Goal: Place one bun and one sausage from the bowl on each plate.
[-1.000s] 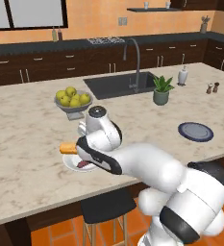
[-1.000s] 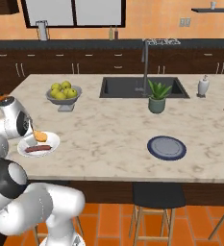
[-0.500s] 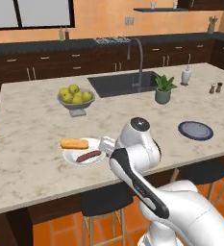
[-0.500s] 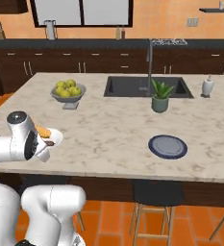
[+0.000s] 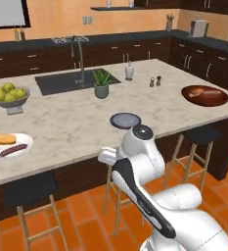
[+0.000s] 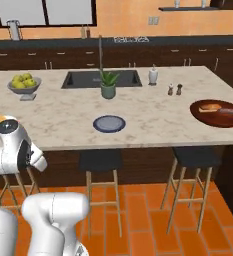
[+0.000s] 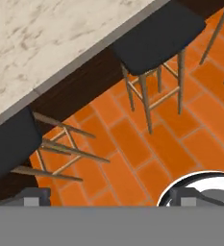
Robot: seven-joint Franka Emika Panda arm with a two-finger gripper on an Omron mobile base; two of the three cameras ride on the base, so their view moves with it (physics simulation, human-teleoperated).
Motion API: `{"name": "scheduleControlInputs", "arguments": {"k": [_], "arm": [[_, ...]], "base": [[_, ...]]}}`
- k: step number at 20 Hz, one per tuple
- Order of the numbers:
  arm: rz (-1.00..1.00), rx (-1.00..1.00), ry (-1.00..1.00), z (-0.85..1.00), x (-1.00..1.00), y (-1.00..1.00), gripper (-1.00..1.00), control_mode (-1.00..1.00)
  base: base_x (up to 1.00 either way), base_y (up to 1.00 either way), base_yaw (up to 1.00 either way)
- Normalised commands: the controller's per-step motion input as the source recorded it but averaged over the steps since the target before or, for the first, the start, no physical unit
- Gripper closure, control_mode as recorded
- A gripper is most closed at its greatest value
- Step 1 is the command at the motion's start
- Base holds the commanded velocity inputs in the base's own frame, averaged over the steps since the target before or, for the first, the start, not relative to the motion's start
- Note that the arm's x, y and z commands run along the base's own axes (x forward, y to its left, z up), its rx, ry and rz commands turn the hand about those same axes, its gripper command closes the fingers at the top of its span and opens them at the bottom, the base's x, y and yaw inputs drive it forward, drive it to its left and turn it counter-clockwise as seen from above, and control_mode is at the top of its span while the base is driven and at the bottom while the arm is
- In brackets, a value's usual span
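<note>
The dark reddish-brown bowl [image 5: 205, 96] [image 6: 219, 114] sits at the island's right end and holds a bun [image 6: 209, 107] and a sausage [image 6: 231, 111]. An empty dark blue-grey plate [image 5: 125, 120] [image 6: 109, 123] lies near the front edge, mid-counter. At the far left a white plate [image 5: 17, 147] carries a bun [image 5: 0, 139] and a sausage [image 5: 11, 150]. My gripper [image 7: 111, 198] is open and holds nothing. It hangs in front of the counter and looks down at the orange tile floor, with its fingertips [image 7: 34, 196] wide apart.
On the counter stand a grey fruit bowl [image 5: 9, 95], a potted plant [image 5: 102, 83], a soap bottle [image 5: 129, 71] and salt and pepper shakers [image 5: 154, 81]. The sink [image 6: 100, 79] is behind them. Black stools [image 6: 100, 160] [image 6: 195, 156] [image 7: 156, 33] line the island's front.
The base has driven to the right along the island, so the whole scene has shifted left and the bowl has come into view. The arm has drawn back from the white plate and moved out past the counter's front edge.
</note>
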Motion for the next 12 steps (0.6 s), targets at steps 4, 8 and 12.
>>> {"name": "scheduleControlInputs", "arguments": {"k": [4,8,12], "arm": [[0.00,0.00,0.00,0.00,0.00,0.00,-1.00,1.00],[0.00,0.00,0.00,0.00,0.00,0.00,-1.00,1.00],[0.00,0.00,0.00,0.00,0.00,0.00,-1.00,1.00]], "base": [[0.22,-1.00,-0.36],[0.41,-1.00,-0.36],[0.58,-1.00,-0.32]]}}
